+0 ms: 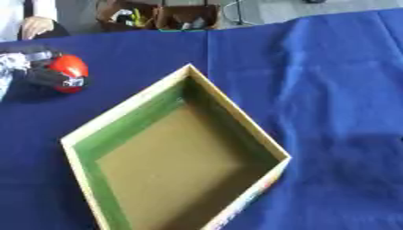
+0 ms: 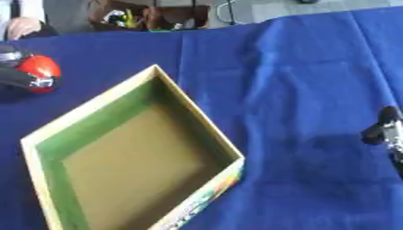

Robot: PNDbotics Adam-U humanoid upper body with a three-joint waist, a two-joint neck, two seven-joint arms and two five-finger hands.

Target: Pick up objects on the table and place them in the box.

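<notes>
Red object [image 1: 69, 72]: rounded, far left of the bench [image 1: 330, 90], off the box's far-left side, resting on the blue cloth. Left hand [image 1: 35, 67]: black fingers curled round the red object. Box [image 1: 169, 150]: open, green inner walls, brown floor, centre of bench, set cornerwise. Right hand [image 2: 387, 130]: at right edge, low; finger state cannot be told

The box's [image 1: 177, 152] near corner is cut off below; the right hand [image 2: 387, 128] is cropped, its fingers undiscernible.
</notes>
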